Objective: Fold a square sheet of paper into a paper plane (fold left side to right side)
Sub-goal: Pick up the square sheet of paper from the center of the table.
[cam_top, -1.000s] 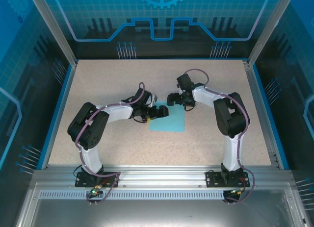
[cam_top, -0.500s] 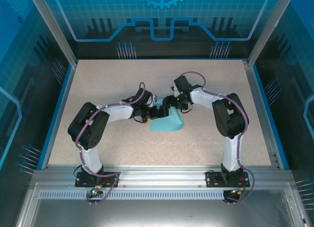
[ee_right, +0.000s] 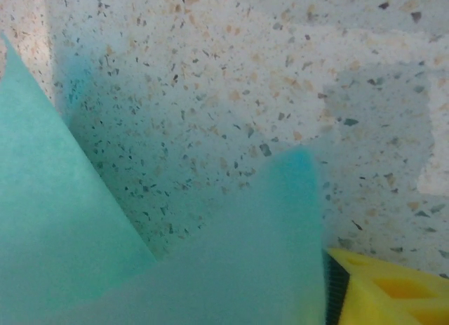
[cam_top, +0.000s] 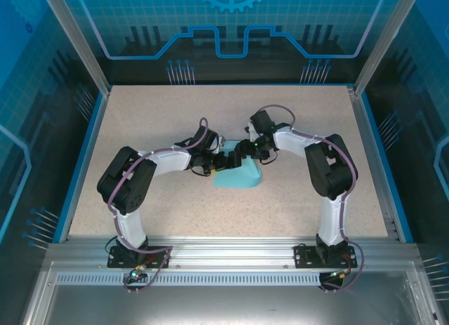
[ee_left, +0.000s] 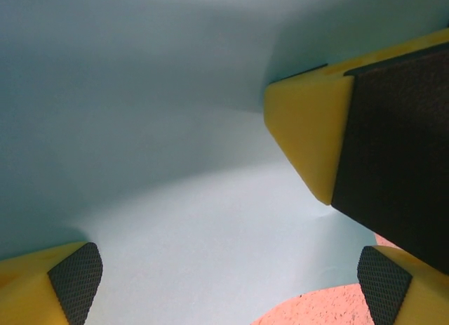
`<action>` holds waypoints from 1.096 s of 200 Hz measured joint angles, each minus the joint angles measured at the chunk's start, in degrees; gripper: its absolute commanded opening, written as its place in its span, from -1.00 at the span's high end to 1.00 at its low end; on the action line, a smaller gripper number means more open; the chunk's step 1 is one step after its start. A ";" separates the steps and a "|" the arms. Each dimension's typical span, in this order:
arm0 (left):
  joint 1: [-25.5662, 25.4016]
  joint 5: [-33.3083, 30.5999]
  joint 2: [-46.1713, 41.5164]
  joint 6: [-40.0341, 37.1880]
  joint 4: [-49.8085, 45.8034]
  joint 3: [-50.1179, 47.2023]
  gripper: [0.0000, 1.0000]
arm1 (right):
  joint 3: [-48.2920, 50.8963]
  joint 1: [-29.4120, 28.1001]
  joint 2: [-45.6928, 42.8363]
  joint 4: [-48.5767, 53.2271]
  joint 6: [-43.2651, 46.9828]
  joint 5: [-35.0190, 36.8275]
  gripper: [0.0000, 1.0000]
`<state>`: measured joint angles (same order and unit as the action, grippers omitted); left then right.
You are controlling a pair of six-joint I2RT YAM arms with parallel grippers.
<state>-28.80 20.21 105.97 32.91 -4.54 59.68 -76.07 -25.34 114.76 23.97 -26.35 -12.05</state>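
Mid-table: square sheet of paper (cam_top: 244, 177) lies partly curled up off the table (cam_top: 154, 121), right under 2 grippers. Left gripper (cam_top: 223, 161) jaws spread wide, nothing held. Right gripper (cam_top: 238, 155) at raised edge, grip can't tell.

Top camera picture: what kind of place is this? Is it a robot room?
Probably a robot lab or demo booth: a left arm and right arm bolted to a metal rail, a speckled table, and blue tech-patterned panels all around.

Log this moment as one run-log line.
phase: left-to-right fold | square sheet of paper: partly curled up off table | left gripper: open, over sheet | right gripper: at raised paper, grip unclear
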 measured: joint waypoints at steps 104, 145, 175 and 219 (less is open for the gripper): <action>0.00 -0.24 0.00 0.04 -0.74 0.22 -0.97 | 4.44 3.06 -4.68 0.70 2.60 -1.14 -0.36; 0.00 -0.44 -0.02 0.04 -1.03 0.31 -0.97 | 7.74 5.60 -6.80 -2.10 2.86 -5.20 -0.31; 0.00 -0.46 -0.02 0.04 -1.16 0.37 -0.97 | 8.96 7.19 -7.02 -3.91 3.43 -8.15 -0.19; 0.00 -0.74 -0.02 0.04 -1.79 0.61 -0.97 | 9.40 7.41 -7.45 -5.55 4.63 -10.01 0.32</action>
<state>-28.80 19.46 105.95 32.95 -6.33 60.29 -66.67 -17.93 107.31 18.41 -21.71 -22.06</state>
